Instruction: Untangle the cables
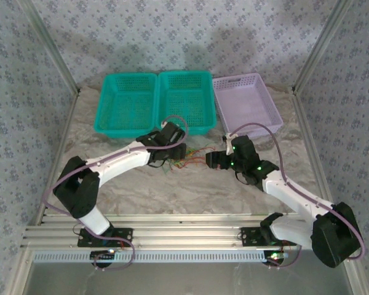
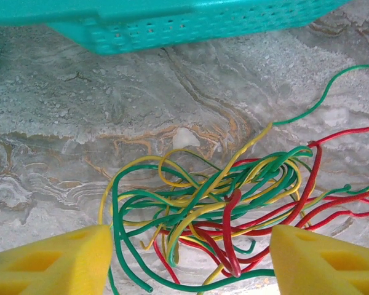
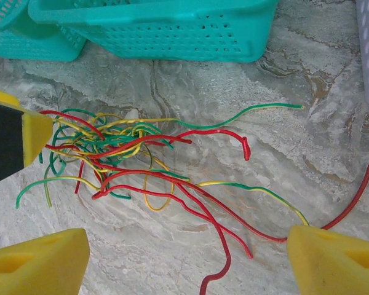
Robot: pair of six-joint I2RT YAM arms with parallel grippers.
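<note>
The cables [image 1: 189, 158] are a small tangle of thin red, green and yellow wires lying on the marble table between the two arms. In the left wrist view the knot of cables [image 2: 221, 203] lies flat, and my left gripper [image 2: 190, 261] stands open right over its near side, a yellow pad on either flank. From the right wrist view the cables [image 3: 111, 147] bunch at the left, with loose red and striped ends trailing right. My right gripper [image 3: 187, 261] is open above those trailing ends, holding nothing. The left gripper's yellow pad [image 3: 35, 136] shows beside the bunch.
Two teal baskets [image 1: 152, 101] and a lilac basket [image 1: 246, 103] stand in a row behind the cables. A teal basket's wall [image 2: 190, 24] is close ahead of the left gripper. Metal frame posts and patterned walls enclose the table.
</note>
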